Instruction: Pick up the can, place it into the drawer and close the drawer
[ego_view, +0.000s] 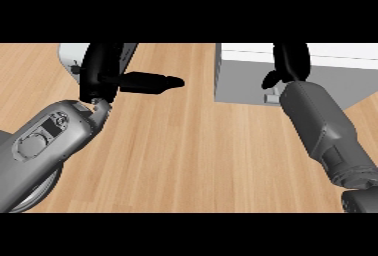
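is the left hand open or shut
Open: the left robot hand has straight fingers and its thumb sticks out sideways, holding nothing visible.

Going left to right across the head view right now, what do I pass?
Left forearm → left hand, open → bare wooden counter → white drawer unit → right hand → right forearm. No can shows.
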